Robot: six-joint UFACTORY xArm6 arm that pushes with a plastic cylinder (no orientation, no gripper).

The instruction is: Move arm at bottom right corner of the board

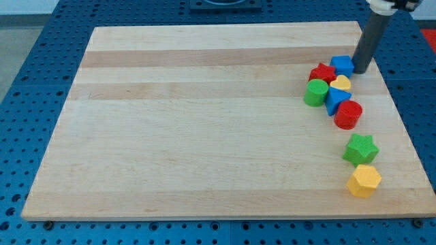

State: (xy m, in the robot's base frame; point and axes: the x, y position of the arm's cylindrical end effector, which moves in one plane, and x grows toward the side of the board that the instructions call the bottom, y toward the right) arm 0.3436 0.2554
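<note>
Board (pixel 204 136): my tip (pixel 361 72) rests at its top right, touching the blue cube (pixel 343 65).

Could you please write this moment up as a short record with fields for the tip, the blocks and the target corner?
tip: my tip at the view's upper right, right beside the blue cube
cluster: red star, yellow heart, green cylinder, blue triangle, red cylinder, packed together
apart, lower: green star, yellow hexagon
target: board bottom right corner, not yet reached
</note>
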